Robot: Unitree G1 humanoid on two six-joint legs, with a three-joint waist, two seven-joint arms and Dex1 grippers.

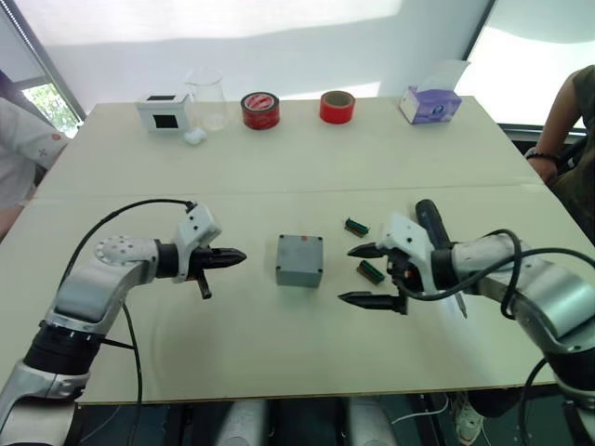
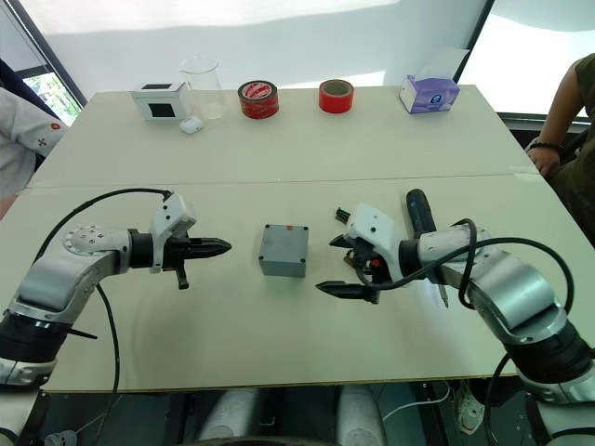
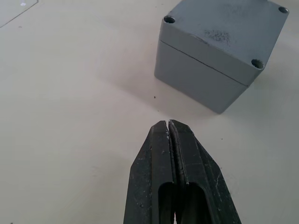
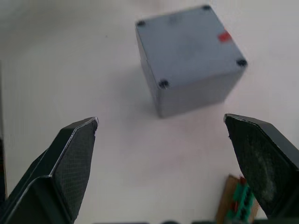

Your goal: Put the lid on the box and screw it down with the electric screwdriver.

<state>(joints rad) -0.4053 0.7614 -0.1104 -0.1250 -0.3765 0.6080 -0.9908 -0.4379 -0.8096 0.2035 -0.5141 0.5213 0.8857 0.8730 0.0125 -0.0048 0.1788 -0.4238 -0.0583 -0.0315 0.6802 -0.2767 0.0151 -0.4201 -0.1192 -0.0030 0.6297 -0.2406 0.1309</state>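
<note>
Matt grey plastic on the box (image 3: 201, 70), with the lid (image 3: 224, 32) of the same finish, faintly scuffed and speckled on top. Smooth, pale, matt surface (image 1: 279, 167), possibly laminate. Black fingers (image 3: 180, 182) of the left end effector (image 1: 237, 257) dull and rubbery, finely scratched. Right end effector (image 1: 358, 276) with textured matt pads (image 4: 77, 161). Glossy red tape on two rolls (image 1: 260, 110). Clear beaker (image 1: 206, 96), glass or plastic. Black screwdriver (image 1: 432, 223) with slight sheen. Glossy purple tissue box (image 1: 430, 104).
</note>
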